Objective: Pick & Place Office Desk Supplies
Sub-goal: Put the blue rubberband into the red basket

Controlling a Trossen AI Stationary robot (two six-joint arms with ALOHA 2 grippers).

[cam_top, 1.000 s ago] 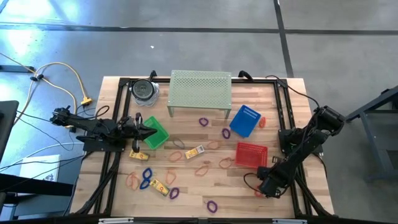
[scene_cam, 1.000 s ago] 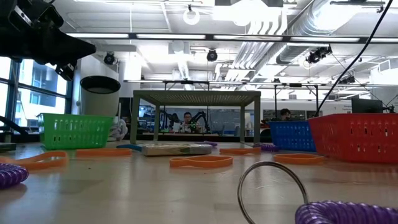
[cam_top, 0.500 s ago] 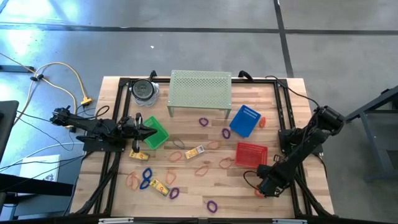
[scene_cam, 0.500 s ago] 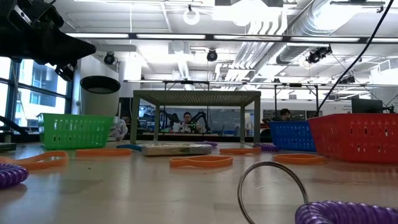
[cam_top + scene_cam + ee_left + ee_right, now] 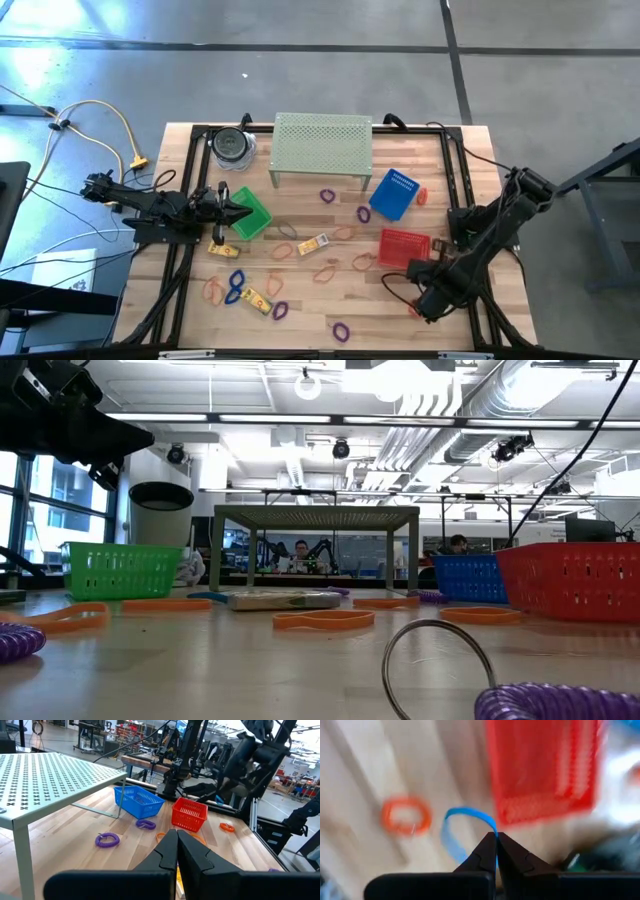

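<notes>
My right gripper (image 5: 496, 838) is shut on a blue band loop (image 5: 462, 827) above the wood near the red basket (image 5: 542, 765). In the high view it (image 5: 425, 298) hangs over the table's near right part, just in front of that basket (image 5: 405, 247). An orange-red band (image 5: 406, 815) lies flat on the table below. Other bands, such as a purple one (image 5: 342, 330) and a tan one (image 5: 326, 272), and yellow pieces (image 5: 258, 299) lie scattered mid-table. My left gripper (image 5: 245, 212) waits shut and level at the left, by the green basket (image 5: 255, 215). My right gripper pinches the blue band's strip at one spot of the loop (image 5: 491, 826) between its two fingertips. The fingers come from above, pointing steeply down. The rest of the loop curves away from the fingertips, lifted clear of the table.
A pale green perforated stand (image 5: 322, 145) and a dark-lidded jar (image 5: 232, 147) stand at the far side. A blue basket (image 5: 393, 195) lies tilted right of the stand. In the low view a metal ring (image 5: 437, 665) and a purple band (image 5: 560, 702) sit close to the near edge.
My right gripper has risen over the table's near right part and tipped to point more steeply down. My left arm has kept still.
</notes>
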